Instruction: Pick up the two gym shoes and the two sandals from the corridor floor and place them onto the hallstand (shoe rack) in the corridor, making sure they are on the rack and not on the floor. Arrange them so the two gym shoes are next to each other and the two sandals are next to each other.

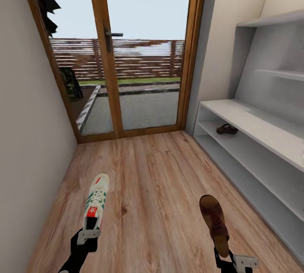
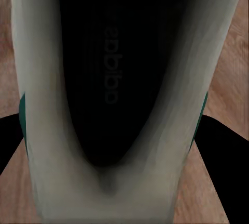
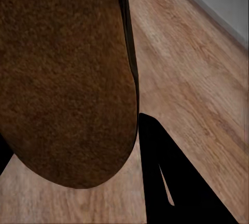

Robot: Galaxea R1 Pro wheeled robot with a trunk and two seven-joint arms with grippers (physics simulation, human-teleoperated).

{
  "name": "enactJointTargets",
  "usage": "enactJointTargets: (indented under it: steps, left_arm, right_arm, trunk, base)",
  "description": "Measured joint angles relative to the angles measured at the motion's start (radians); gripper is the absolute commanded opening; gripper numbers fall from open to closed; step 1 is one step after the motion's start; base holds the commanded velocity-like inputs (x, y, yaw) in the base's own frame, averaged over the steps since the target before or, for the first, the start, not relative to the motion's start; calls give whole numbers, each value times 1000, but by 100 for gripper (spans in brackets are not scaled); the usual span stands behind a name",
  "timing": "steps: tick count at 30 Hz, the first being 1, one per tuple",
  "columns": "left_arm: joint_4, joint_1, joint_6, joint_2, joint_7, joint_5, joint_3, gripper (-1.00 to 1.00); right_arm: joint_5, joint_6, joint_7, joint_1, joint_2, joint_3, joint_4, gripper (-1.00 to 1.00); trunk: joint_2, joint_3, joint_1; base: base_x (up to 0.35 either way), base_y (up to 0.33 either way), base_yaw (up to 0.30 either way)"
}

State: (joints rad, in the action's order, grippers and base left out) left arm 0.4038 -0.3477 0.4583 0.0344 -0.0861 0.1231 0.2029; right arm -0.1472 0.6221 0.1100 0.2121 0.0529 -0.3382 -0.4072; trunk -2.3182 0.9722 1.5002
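Observation:
A white gym shoe [image 1: 95, 203] with green stripes and a red tongue patch points away from me over the corridor floor [image 1: 152, 171]. My left gripper [image 1: 88, 234] is shut on its heel. In the left wrist view the gym shoe [image 2: 109, 187] shows its dark opening, with a black finger [image 2: 220, 148] against its side. My right gripper [image 1: 224, 257] is shut on the heel of a brown sandal [image 1: 214, 221]. The right wrist view has this sandal [image 3: 62, 78] close up beside a black finger [image 3: 166, 177]. A second sandal [image 1: 226, 129] lies on the hallstand's [image 1: 253, 123] middle shelf.
A wood-framed glass door [image 1: 109, 53] closes the corridor's far end. A plain wall [image 1: 25, 137] runs along the left. The hallstand lines the right side, with stepped upper shelves [image 1: 278, 74]. Bare floor lies between the two held shoes.

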Motion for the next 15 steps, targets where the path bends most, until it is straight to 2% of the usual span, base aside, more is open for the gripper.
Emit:
enactJointTargets:
  steps: [15]
  left_arm:
    - [0,0,0,0,0,0,0,-100]
  right_arm:
    - [0,0,0,0,0,0,-1,-100]
  trunk:
    - [0,0,0]
  base:
    - [339,0,-260]
